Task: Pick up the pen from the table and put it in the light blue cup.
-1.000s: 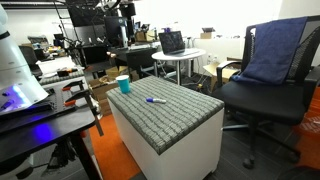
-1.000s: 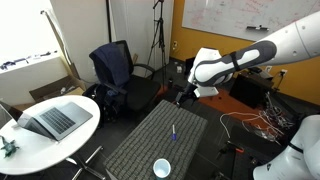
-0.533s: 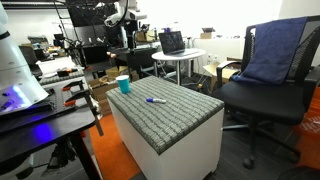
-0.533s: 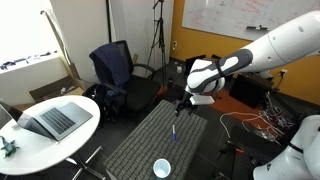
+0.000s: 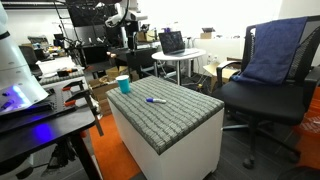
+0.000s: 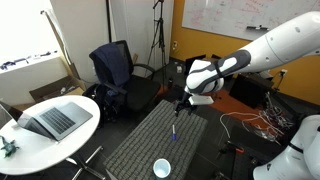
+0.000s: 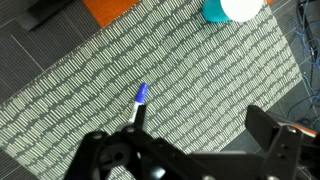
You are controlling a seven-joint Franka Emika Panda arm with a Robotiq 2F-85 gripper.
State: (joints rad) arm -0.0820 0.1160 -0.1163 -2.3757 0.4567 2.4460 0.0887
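Gripper: I have the black two-finger gripper (image 7: 185, 140) spread wide with nothing between the fingers. It hovers above the table, clear of everything (image 6: 183, 103).

Directly below and slightly ahead: the short, thin white and blue-purple pen (image 7: 138, 103) lies flat on the table top. It sits closer to one finger than to the middle of the gap.

Pen, seen from outside: it lies alone near the middle of the top in both exterior views (image 5: 155, 100) (image 6: 172, 131).

Pen's look: a blue-purple cap and a slim white shaft that points back toward the gripper in the wrist view. It looks light, and it lies very low on the rough weave.

Beyond the pen: the small light blue tapered cup (image 7: 232, 10) (image 6: 161, 168) stands upright, mouth open, well apart from the pen.

Underneath: the grey carpet-like table top on a white box cabinet (image 5: 185, 118).

Step in hand: I judge this to be the approach to the pen.

Doing it well: I should slide sideways until the shaft is centred in the gap and keep the closing line across the shaft. Then I should descend straight, stop just at the weave, and pinch mid-shaft.
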